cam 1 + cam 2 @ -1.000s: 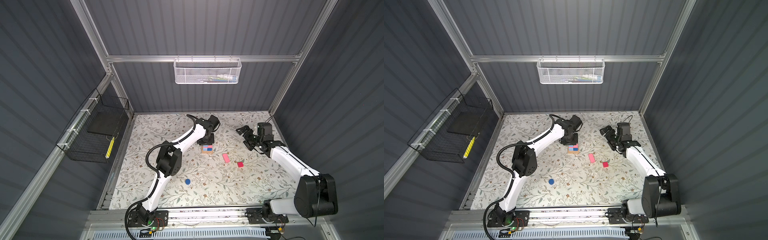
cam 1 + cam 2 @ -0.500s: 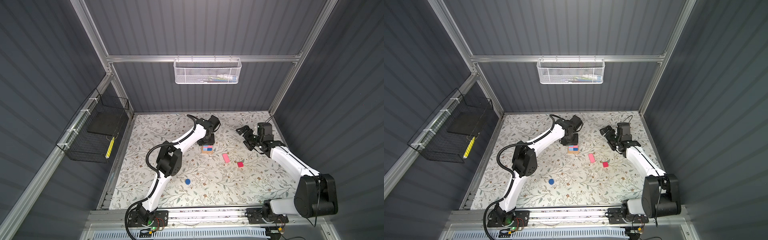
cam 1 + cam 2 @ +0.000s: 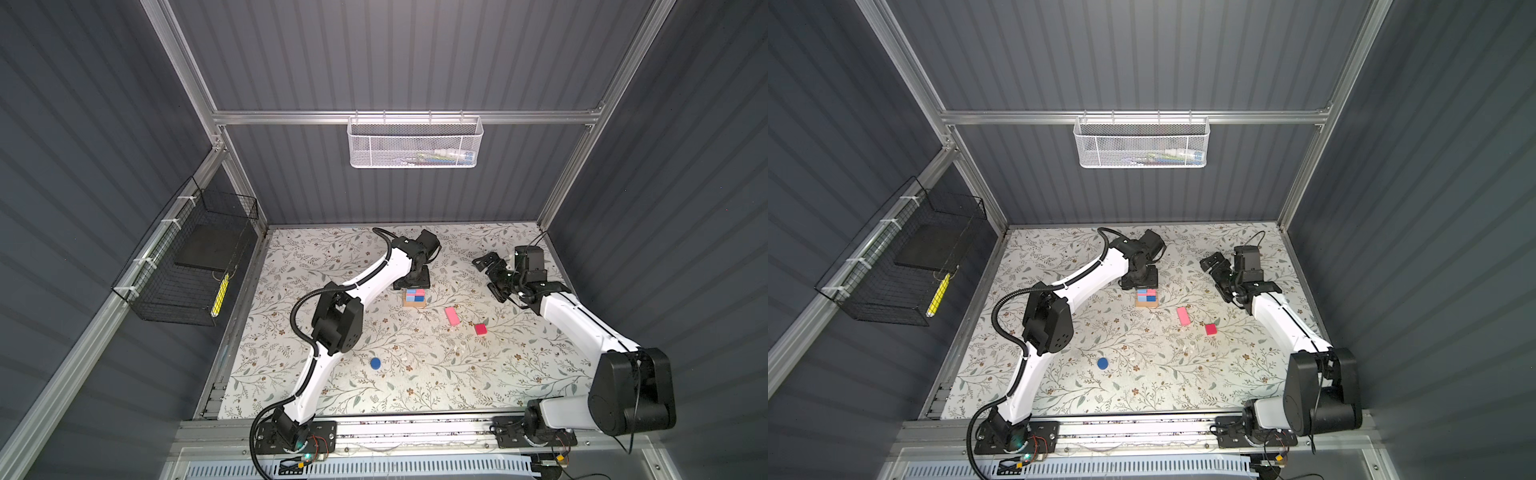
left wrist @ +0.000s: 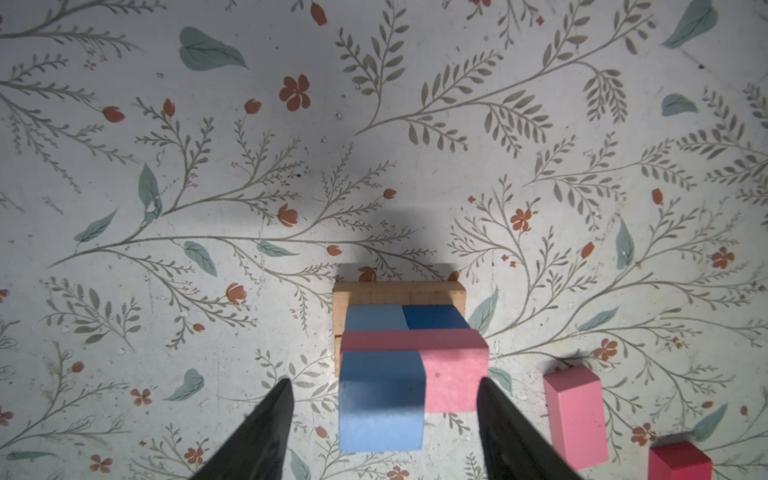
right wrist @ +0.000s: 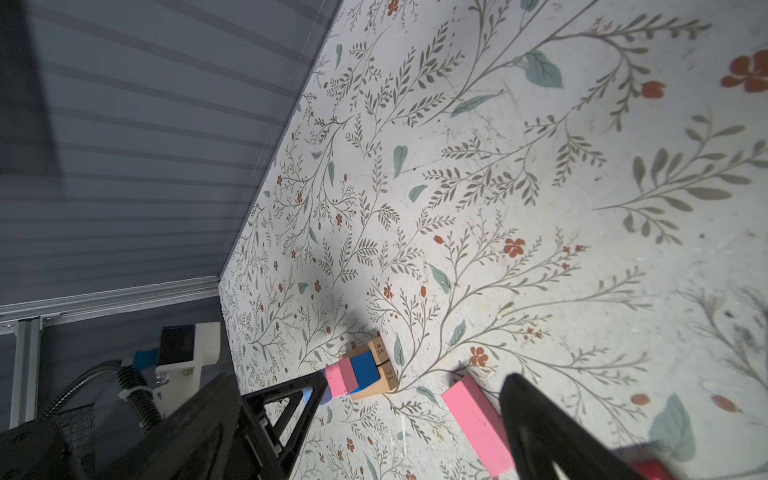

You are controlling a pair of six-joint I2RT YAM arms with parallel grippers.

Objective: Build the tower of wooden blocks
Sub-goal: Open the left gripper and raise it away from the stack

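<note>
The tower stands mid-table: a tan base, blue cubes and a pink oblong on it. A light blue cube sits on top of that oblong's left end. My left gripper hangs open over it, both fingers apart from the cube. A loose pink oblong, a red cube and the dark blue disc lie on the mat. My right gripper is open and empty, right of the tower.
A white mesh basket hangs on the back wall. A black wire basket hangs on the left wall. The left arm's elbow sits left of the tower and the disc.
The left gripper's jaws have spread apart and let go of the light blue cube at the tower. Neither arm has shifted noticeably.
</note>
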